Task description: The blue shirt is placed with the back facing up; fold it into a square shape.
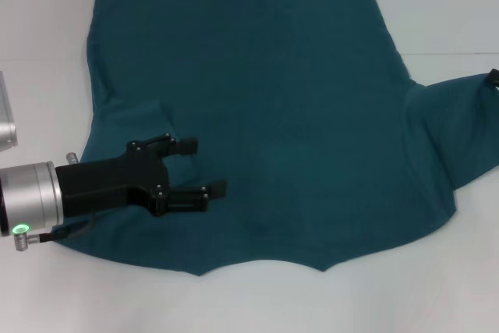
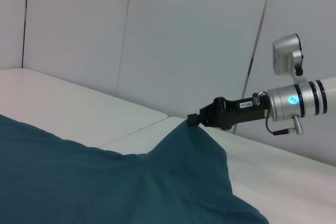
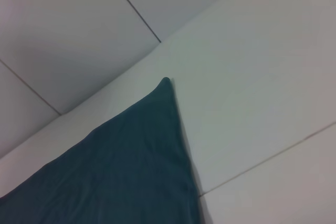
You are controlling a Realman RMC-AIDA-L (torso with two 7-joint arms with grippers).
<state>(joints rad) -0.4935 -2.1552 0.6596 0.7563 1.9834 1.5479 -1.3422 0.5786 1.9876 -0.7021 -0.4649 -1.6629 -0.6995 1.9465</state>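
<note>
Left gripper [image 1: 201,168] reaches in level from the bench's left edge, black fingers [image 1: 185,146] parted, hovering low over the near-left part of the blue shirt [image 1: 265,115]. Shirt lies spread flat, plain side up, soft matte teal cotton with faint creases, filling the white bench [image 1: 437,5] from the far edge to near the front. Right gripper [image 2: 195,119], seen in the left wrist view, is clamped on a raised sleeve tip at the right edge, pulling it into a peak.

White table [image 1: 437,302] bears the blue shirt [image 1: 273,99] (plain side up).
</note>
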